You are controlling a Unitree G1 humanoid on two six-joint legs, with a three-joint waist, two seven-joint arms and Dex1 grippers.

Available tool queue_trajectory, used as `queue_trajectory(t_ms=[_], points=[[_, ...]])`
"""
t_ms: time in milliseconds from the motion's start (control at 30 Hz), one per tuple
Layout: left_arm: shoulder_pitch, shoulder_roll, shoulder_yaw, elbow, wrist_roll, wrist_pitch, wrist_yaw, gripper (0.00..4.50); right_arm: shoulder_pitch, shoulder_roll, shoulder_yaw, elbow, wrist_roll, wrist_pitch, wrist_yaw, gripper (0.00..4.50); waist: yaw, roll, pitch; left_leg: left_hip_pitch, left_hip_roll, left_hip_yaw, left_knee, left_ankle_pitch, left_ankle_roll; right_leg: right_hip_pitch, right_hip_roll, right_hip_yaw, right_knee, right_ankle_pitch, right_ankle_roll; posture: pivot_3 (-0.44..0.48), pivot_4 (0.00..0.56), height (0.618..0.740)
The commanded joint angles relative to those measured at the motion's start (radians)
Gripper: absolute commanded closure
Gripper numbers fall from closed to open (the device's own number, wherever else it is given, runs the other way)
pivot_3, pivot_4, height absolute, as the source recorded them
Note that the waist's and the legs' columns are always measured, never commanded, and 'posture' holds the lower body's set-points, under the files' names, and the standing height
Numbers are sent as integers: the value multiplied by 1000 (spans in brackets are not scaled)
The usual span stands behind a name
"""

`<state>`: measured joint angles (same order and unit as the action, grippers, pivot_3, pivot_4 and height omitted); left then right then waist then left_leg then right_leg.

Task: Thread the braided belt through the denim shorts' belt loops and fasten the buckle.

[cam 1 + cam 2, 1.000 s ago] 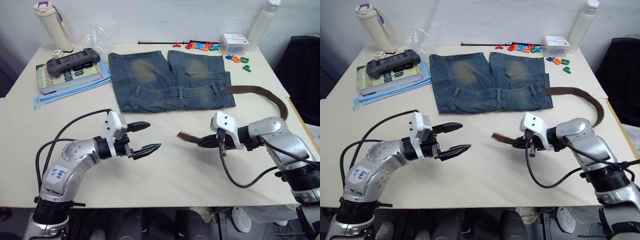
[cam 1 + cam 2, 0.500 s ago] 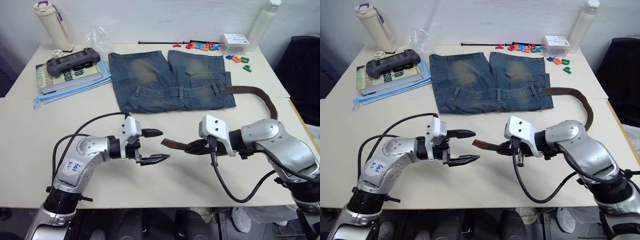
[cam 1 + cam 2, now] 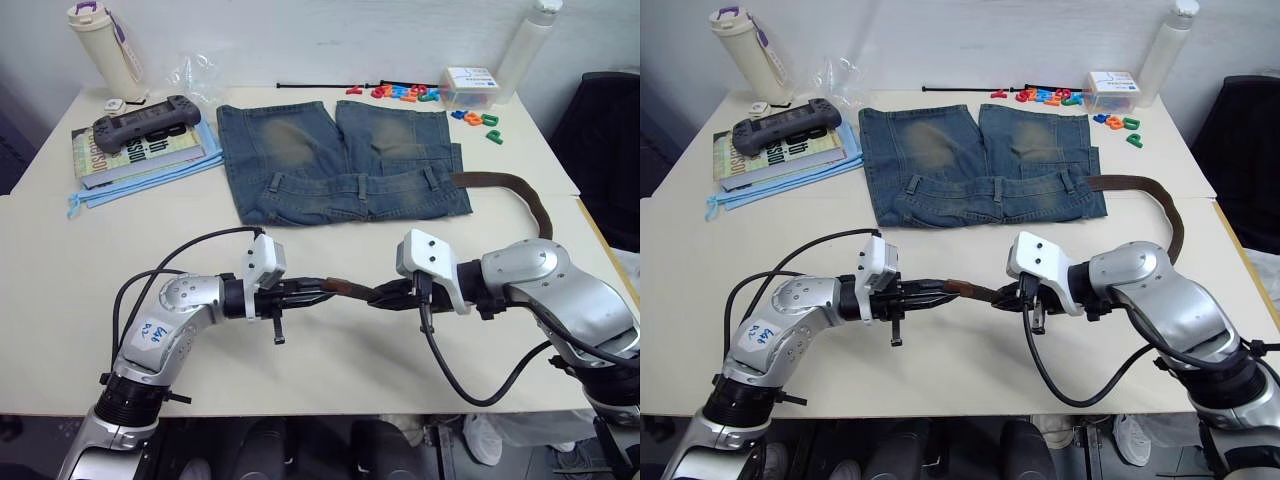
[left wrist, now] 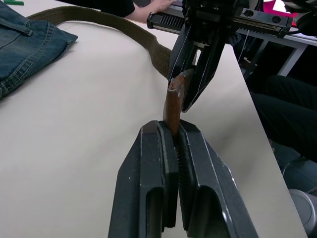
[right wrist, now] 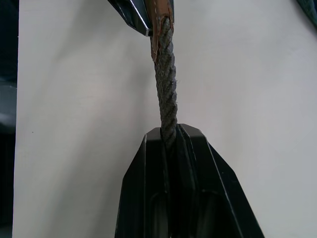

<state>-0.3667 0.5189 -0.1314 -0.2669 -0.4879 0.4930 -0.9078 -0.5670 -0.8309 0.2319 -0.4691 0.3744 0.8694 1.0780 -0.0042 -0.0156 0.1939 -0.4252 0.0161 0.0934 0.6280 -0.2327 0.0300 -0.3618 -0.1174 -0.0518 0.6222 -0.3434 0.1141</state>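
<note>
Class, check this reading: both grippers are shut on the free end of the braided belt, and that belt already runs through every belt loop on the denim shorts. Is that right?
Not quite. Both the left gripper and right gripper are shut on the braided belt, but the left eye view shows it coming out at the right end of the denim shorts' waistband, through none of the front belt loops.

1. The left gripper [image 3: 318, 290], open half a second ago, has closed on the free tip of the braided belt [image 3: 350, 290].
2. The right gripper [image 3: 385, 296] has carried that tip leftward.
</note>
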Motion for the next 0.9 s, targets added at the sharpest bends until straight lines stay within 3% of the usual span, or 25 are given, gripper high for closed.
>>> queue_trajectory(t_ms=[33,100,167,200,267,433,600,700,767,900], points=[[-4,-18,13,-28,-21,5,8,4483,-18,9,-9,-36,15,-24,-9,4500,0,0,0,0,0,0,0,0,0,0,0,0,0,0,0,0,150,713],[0,-31,28,-29,-42,23,18,4483,-11,15,-31,-49,32,-19,-20,4500,0,0,0,0,0,0,0,0,0,0,0,0,0,0,0,0,150,713],[3,-44,42,-32,-62,47,27,4500,-2,25,-70,-63,56,4,-47,3622,0,0,0,0,0,0,0,0,0,0,0,0,0,0,0,0,150,713],[8,-49,46,-35,-72,62,32,4500,7,20,-105,-76,75,21,-57,3392,1,0,0,0,0,0,0,0,0,0,0,0,0,0,0,0,150,713],[23,-58,56,-44,-91,86,42,4500,18,24,-190,-94,114,62,-97,2414,1,0,0,0,0,0,0,0,0,0,0,0,0,0,0,0,150,713],[64,-116,108,-76,-201,210,130,4500,40,78,-480,-126,305,259,-222,159,2,0,0,0,0,-1,1,0,1,1,0,0,0,0,0,0,150,713],[60,-218,224,-87,-400,363,292,4500,139,138,-753,-192,622,472,-306,159,4,0,0,0,0,-2,0,0,2,1,0,-1,0,0,0,0,150,713],[46,-260,292,-78,-522,436,387,4500,247,157,-843,-178,940,490,-439,159,4,0,0,-1,0,-2,1,-2,5,1,0,-1,0,0,0,0,150,713],[42,-265,312,-82,-569,464,419,4500,342,176,-823,-169,1084,458,-588,159,3,-1,0,-1,0,-2,1,-3,7,2,0,-2,0,0,0,0,150,713],[48,-248,308,-101,-609,491,431,4500,444,280,-657,-155,1190,347,-877,159,-4,-1,0,0,0,0,2,-2,7,1,1,0,3,0,0,0,150,713]])
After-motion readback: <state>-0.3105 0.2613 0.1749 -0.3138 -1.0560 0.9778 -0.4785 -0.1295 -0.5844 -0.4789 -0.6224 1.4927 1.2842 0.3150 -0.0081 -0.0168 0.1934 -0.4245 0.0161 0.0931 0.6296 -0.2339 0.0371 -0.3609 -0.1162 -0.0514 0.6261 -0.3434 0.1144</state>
